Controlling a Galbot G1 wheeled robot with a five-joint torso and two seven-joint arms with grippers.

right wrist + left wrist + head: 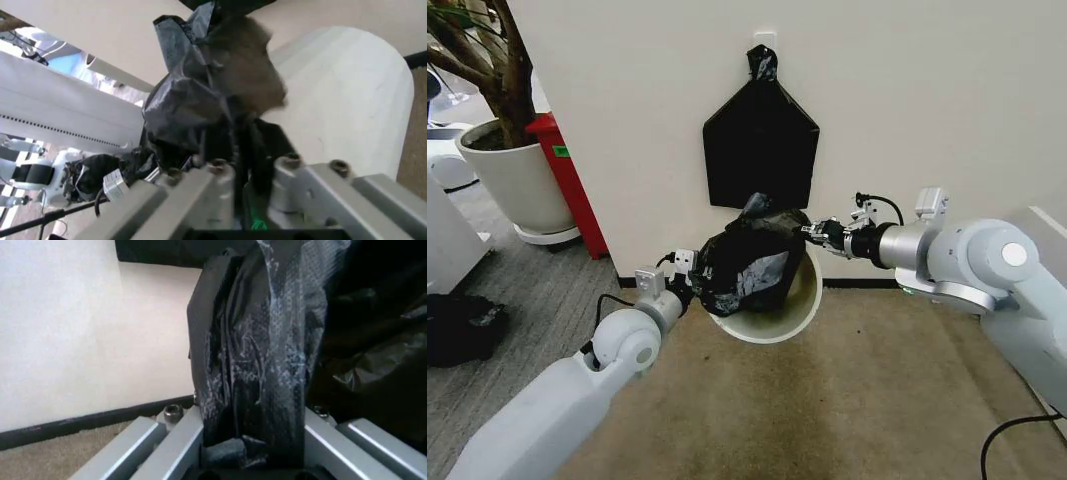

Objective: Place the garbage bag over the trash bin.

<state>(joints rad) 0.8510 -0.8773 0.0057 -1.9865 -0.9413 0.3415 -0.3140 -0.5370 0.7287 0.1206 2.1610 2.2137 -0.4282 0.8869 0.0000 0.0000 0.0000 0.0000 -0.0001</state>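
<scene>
We hold the garbage bag (749, 262) between us, bunched over the mouth of the trash bin (799, 306), which sits on the carpet against the wall. Our left gripper (695, 281) has its jaws closed on a fold of the bag at the bin's 9 o'clock; our right gripper (815, 232) pinches another fold at about 2 o'clock, jaws closed tight on the film.

Our worry is the film itself: it looks thin and slick, so a hard outward pull could tear it or slide it out of either pinch. The bag is still crumpled, its opening not spread, and only the rim's far and left side is covered; the near rim from 4 to 7 o'clock stands bare. The light bin could also tip or skate if the bag drags on its edge.

Room is tight at 12 o'clock, where the wall and the hanging bag bundle (760, 142) stand close behind. Toward 6 o'clock the carpet lies open.
</scene>
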